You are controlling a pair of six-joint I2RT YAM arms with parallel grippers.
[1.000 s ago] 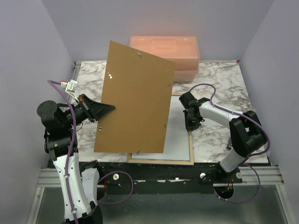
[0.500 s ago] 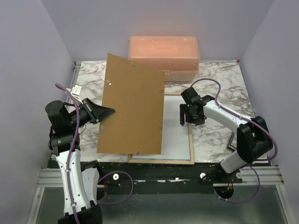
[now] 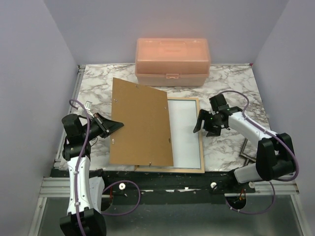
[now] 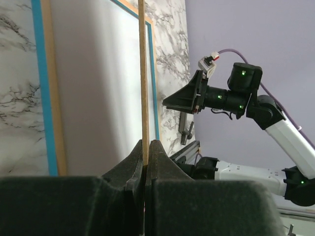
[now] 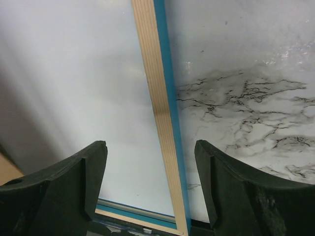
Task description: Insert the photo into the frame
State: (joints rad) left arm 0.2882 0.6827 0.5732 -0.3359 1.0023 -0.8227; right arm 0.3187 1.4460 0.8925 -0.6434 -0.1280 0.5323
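Observation:
The frame (image 3: 201, 140) lies flat on the marble table, its light wood and blue rim (image 5: 158, 98) facing up. Inside it lies the photo (image 3: 184, 130), plain white back up (image 5: 74, 73). A brown backing board (image 3: 140, 123) hangs tilted over the frame's left half. My left gripper (image 3: 118, 124) is shut on the board's left edge, and the board shows edge-on (image 4: 142, 73) between the jaws (image 4: 146, 147). My right gripper (image 3: 203, 126) is open and holds nothing; it hovers over the frame's right rim, which passes between its fingers (image 5: 150, 157).
A pink plastic box (image 3: 172, 61) stands at the back of the table. A dark metal bracket (image 3: 246, 150) lies near the right arm's base. A metal rail (image 3: 172, 184) runs along the near edge. Lilac walls close in both sides.
The left arm has tipped the backing board down from steep to low over the frame. The right gripper has opened over the frame's right rim.

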